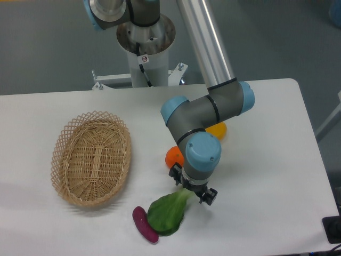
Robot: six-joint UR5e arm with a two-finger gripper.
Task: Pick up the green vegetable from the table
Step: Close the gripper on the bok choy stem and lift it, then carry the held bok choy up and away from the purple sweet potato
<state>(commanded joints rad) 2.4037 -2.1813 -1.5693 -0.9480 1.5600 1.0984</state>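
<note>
Nearest the camera, at the front edge of the table (277, 176), lies the green vegetable (166, 213): a bok choy-like toy whose broad, dark green leafy end spreads toward the viewer, while its pale whitish-green stalk narrows up and to the right. Its surface is smooth and slightly glossy. Touching its left side is a small purple eggplant (145, 224), lying at a slant.

Directly over the stalk end sits the gripper (193, 191), pointing downward from the arm's blue-capped wrist. The pale stalk runs up to and under the gripper body, and the black fingers show on either side of it; they are parted wide, and do not grip the stalk.

Just behind the gripper, an orange (173, 157) rests on the table, partly covered by the wrist. Farther back, a yellow fruit (217, 129) shows beneath the grey forearm.

To the left, well apart from the produce, stands an oval wicker basket (91, 158), woven of light tan cane with an open lattice rim.

At the rear, the arm's silver upper link rises toward the white pedestal (145, 53) beyond the table.
</note>
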